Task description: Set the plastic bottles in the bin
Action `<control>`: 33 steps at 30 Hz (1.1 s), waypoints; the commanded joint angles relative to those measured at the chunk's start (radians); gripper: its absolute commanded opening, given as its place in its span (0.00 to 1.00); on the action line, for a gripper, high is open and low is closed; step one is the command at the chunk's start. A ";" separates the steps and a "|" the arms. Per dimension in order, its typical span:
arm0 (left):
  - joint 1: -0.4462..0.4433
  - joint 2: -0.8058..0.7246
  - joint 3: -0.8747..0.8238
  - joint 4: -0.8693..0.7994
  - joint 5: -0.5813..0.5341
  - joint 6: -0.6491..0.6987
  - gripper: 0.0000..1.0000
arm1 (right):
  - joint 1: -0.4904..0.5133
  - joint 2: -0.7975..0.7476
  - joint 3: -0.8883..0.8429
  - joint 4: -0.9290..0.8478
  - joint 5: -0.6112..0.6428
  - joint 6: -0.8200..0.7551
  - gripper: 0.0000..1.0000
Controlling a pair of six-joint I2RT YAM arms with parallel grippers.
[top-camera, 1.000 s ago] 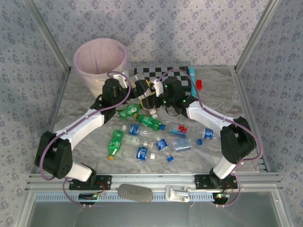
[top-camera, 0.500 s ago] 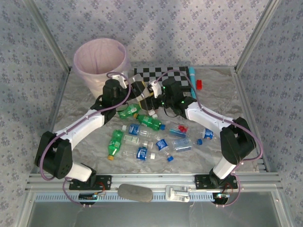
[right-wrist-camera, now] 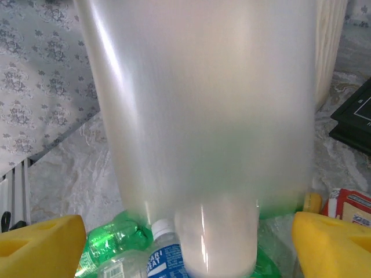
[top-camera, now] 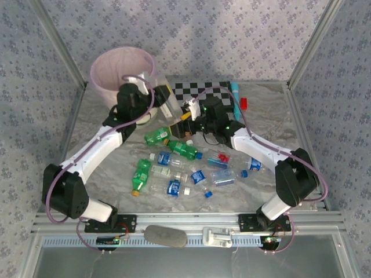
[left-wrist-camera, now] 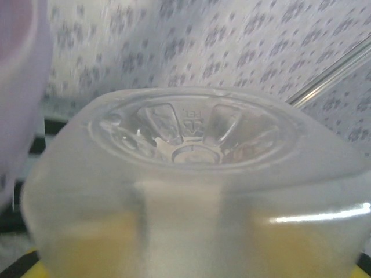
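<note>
While the left gripper [top-camera: 152, 95] is clenched on a tall clear bottle [top-camera: 166, 106], that bottle hangs tilted off the worktop [top-camera: 266, 116], just beside the near right rim of the bin [top-camera: 94, 66], not yet over the opening. Left wrist view: moulded bottle base [left-wrist-camera: 191, 145] fills the shot, so the hold looks to be at the base end. Right gripper [top-camera: 188, 112] sits at the other end, released: its yellow fingers [right-wrist-camera: 40, 243] stand wide on either side of the neck, clear of the plastic.

Handling, judged: looks empty, so very light; thin smooth wall, likely slippery and quick to dent under a hard squeeze. Base ring and shoulder should be the stiffest spots, better holds than mid-body. Held by one end it may swing or twist, so carry it gently.

Loose bottles [top-camera: 173, 186] lie scattered mid-worktop between the arms, green ones [top-camera: 155, 137] nearest the grippers, clear blue-labelled ones nearer the bases. Small and round, likely to roll; take them across the body.
</note>
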 commanded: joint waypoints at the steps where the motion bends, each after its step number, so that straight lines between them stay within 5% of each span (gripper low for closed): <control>1: 0.028 0.024 0.139 -0.041 -0.007 0.115 0.36 | -0.021 -0.041 -0.035 0.054 -0.019 0.031 0.95; 13: 0.150 0.027 0.423 -0.196 -0.170 0.467 0.37 | -0.062 -0.048 -0.070 0.002 0.107 0.049 1.00; 22: 0.274 0.020 0.434 -0.140 -0.295 0.576 0.38 | -0.083 -0.050 -0.082 -0.015 0.135 0.063 1.00; 33: 0.307 0.109 0.394 -0.136 -0.326 0.595 0.40 | -0.086 -0.074 -0.100 -0.036 0.159 0.068 1.00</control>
